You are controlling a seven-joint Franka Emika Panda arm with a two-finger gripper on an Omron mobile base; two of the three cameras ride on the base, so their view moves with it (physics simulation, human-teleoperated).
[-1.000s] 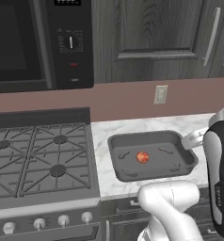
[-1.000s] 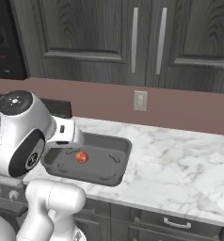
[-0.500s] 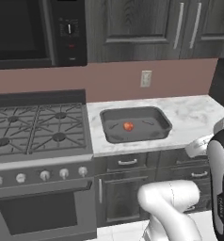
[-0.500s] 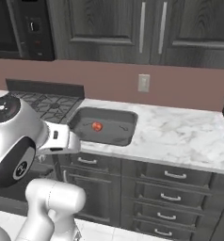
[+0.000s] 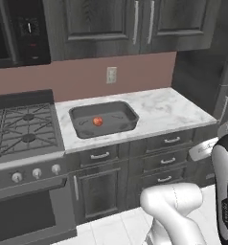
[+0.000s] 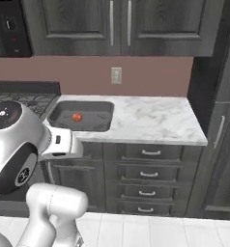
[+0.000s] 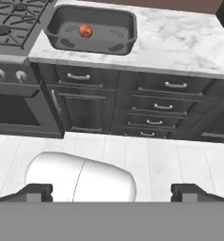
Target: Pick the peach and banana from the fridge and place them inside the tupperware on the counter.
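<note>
One peach [image 5: 97, 121] sits alone in the tupperware [image 5: 104, 118], slightly toward 9 o'clock of the tray's middle, apparently because it is the first of the two fruits delivered; from these frames, half the job looks done. The single dark grey tray rests on the counter [image 5: 168, 108], at the slab's 9 o'clock end, just beside the gas stove [image 5: 17, 131], a spot that keeps it within easy reach of an arm working from the floor in front.

The gripper [image 7: 112, 192] hangs well apart from the tray, out over the white floor tiles and facing the drawer fronts, its two dark fingertips [image 7: 36, 191] spread fully wide with nothing between them, a pose that suggests it is free for the fruit still to be fetched. The tall dark unit at 3 o'clock in the right base view may be where that lies; that cannot be told.

Counted: one peach, one tray, two grates on the stove, one wall outlet [image 5: 111, 75] at 12 o'clock above the tray.
</note>
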